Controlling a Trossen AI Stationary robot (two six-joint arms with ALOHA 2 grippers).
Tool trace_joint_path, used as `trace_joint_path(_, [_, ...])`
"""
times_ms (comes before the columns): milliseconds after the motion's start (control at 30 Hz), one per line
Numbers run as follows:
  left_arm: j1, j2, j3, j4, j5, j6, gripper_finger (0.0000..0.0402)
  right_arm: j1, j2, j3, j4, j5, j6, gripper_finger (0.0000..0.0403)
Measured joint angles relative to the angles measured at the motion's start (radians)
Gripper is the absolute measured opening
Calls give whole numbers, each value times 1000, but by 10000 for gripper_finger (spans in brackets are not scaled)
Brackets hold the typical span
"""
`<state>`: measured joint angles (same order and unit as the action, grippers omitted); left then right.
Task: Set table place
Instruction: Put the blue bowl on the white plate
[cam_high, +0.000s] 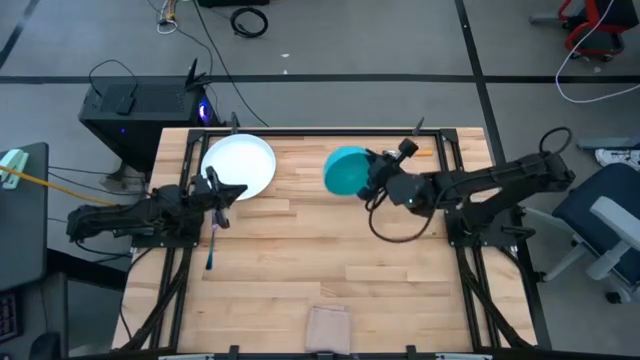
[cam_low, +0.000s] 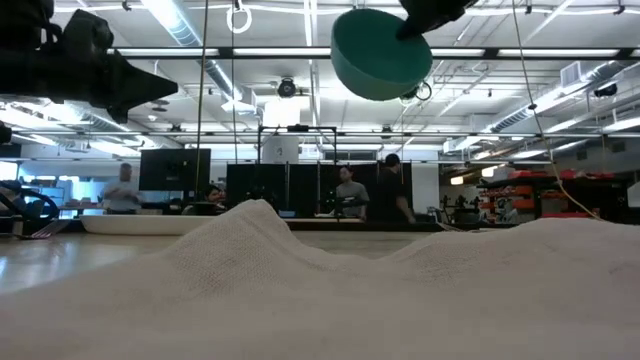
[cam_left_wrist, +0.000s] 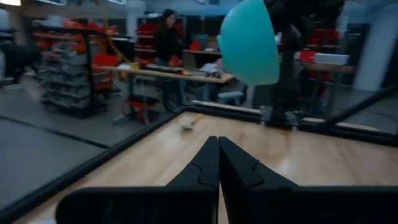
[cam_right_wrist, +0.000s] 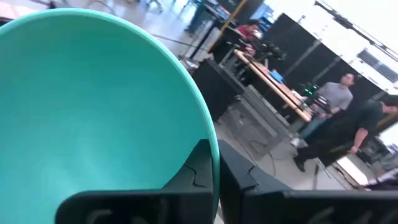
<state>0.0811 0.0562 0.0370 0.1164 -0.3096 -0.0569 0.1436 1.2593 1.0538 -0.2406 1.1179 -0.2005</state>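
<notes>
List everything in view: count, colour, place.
round white plate: 1, white, far left of the light wooden plank table.
teal bowl: 1, teal, lifted off the table, far centre, rim pinched by right claw.
blue-handled fork: 1, blue handle, left side, near the left claw.
orange-handled spoon: 1, orange, far right edge.
beige folded cloth: 1, near edge, centre.
people: several, in the room beyond.
left claw: shut, empty, beside the plate.
right claw: shut on the bowl.

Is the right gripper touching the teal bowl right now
Touching. In the right wrist view the right gripper has its fingers clamped over the teal bowl rim, one inside and one outside.
</notes>
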Motion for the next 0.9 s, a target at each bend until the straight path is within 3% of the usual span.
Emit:
trace_joint_path(200, [0,154,104,2,-42,47,7,-83,36,0,95,3,-47,4])
trace_joint_path(533, [0,596,345,9,-71,114,5,-171,151,0,432,-14,-266,4])
trace_joint_path(900, [-12,1006,662,7,-319,257,9,-234,168,0,483,-18,-294,4])
